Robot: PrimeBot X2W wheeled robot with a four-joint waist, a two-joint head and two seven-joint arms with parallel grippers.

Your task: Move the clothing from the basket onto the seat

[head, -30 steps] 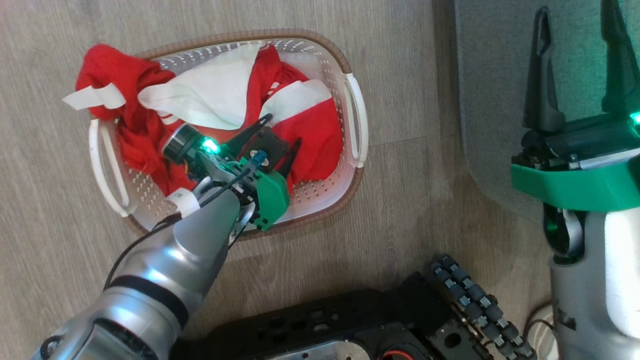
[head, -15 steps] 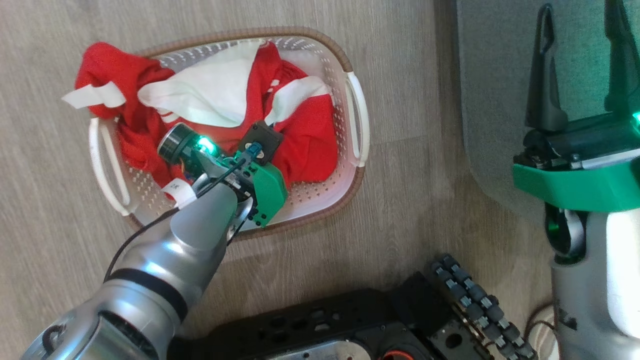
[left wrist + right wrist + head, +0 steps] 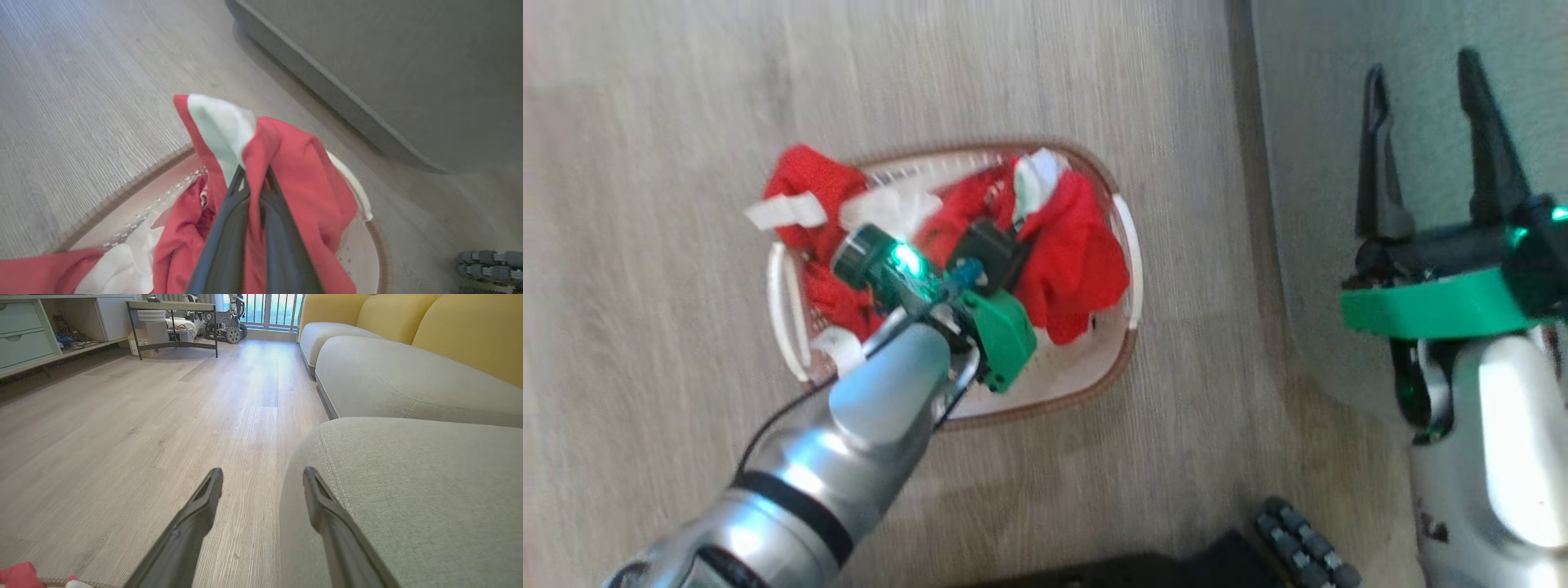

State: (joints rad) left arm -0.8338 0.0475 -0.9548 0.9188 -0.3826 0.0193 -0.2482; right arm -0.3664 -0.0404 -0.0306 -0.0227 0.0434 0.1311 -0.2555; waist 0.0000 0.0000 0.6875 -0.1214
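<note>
Pale wood floor (image 3: 143, 416), yellow cushions (image 3: 470, 339), metal table (image 3: 171, 305)

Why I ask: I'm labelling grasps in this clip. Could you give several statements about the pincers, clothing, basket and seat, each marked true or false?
1. The left pincer is shut on a fold of the clothing. True.
2. The right pincer holds a red garment. False: its fingers stand apart with nothing between them, by the edge of the seat.
3. The basket stands on the seat. False: it stands on the wooden floor, beside the seat.
4. Part of the clothing hangs out over the basket's rim. True: a red piece with a white band drapes over the far left corner in the head view.
</note>
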